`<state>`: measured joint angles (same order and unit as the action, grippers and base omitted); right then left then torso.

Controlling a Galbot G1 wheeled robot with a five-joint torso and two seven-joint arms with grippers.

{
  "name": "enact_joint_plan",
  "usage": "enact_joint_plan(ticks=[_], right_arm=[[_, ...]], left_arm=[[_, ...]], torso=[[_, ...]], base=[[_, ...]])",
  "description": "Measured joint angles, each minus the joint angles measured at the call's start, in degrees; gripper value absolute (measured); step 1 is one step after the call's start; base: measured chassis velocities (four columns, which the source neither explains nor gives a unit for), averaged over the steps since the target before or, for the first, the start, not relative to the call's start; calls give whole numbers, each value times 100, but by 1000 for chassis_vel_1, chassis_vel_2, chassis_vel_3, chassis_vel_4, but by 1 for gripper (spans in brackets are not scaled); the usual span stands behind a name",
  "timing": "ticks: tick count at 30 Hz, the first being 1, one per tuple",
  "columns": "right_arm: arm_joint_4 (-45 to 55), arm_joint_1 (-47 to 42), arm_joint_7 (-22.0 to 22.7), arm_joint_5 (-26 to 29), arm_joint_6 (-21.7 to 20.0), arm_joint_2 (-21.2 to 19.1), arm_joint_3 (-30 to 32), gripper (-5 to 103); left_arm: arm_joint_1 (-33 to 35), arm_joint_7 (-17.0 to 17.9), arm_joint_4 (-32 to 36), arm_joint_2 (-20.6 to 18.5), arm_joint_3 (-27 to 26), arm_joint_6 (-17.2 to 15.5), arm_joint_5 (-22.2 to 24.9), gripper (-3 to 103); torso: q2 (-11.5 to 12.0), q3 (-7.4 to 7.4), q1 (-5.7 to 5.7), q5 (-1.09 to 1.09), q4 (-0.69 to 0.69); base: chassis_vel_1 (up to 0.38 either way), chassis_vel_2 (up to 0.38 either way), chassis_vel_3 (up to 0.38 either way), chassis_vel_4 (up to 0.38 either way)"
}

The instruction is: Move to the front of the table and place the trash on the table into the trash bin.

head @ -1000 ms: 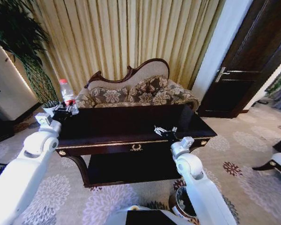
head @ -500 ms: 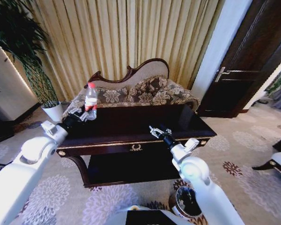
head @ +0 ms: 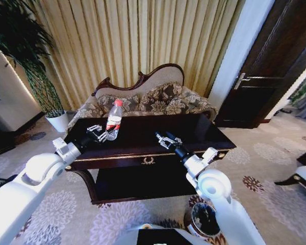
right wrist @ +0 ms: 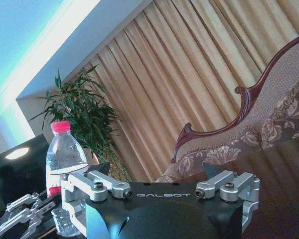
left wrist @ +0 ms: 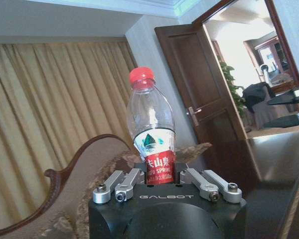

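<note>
My left gripper (head: 101,134) is shut on the trash, a clear plastic bottle (head: 113,120) with a red cap and red label, held upright over the left part of the dark glossy table (head: 143,133). In the left wrist view the bottle (left wrist: 152,134) stands between the fingers (left wrist: 120,185), label at the jaws. My right gripper (head: 166,139) hovers open over the table's middle front, holding nothing. The right wrist view shows its fingers (right wrist: 97,186) spread wide, with the bottle (right wrist: 65,159) farther off. The trash bin (head: 202,218) sits on the floor at lower right, partly behind my right arm.
A patterned sofa (head: 153,99) stands right behind the table, with curtains beyond. A potted plant (head: 38,76) is at the left, a dark door (head: 268,76) at the right. A chair (head: 303,176) shows at the right edge. Patterned carpet lies around the table.
The left gripper has carried the bottle rightward from the table's left end to over its top. The right gripper has reached forward and left over the table.
</note>
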<state>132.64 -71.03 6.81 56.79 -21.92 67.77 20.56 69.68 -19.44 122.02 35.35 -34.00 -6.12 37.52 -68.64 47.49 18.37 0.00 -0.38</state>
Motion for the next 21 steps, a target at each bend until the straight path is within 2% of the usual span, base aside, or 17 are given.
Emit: enact_joint_plan(ticks=[8, 13, 15, 21], right_arm=[[184, -28, -1, -305, -78, -19, -119, 100], [365, -55, -1, -400, -98, -174, -209, 100], [471, -46, -1, -396, -124, -270, -238, 100], [458, -65, -1, -388, -141, -321, -206, 100]], left_arm=[[97, 28, 190, -138, 83, -48, 166, 26], [152, -67, 193, -371, 110, 12, 258, 26], [69, -238, 37, -642, 159, 130, 308, 26], [-454, -502, -551, -844, 441, 446, 173, 26]], torso=[[0, 0, 0, 0, 1], [0, 0, 0, 0, 0], [0, 0, 0, 0, 1], [0, 0, 0, -1, 1]], base=[[0, 0, 0, 0], [0, 0, 0, 0], [0, 0, 0, 0], [0, 0, 0, 0]])
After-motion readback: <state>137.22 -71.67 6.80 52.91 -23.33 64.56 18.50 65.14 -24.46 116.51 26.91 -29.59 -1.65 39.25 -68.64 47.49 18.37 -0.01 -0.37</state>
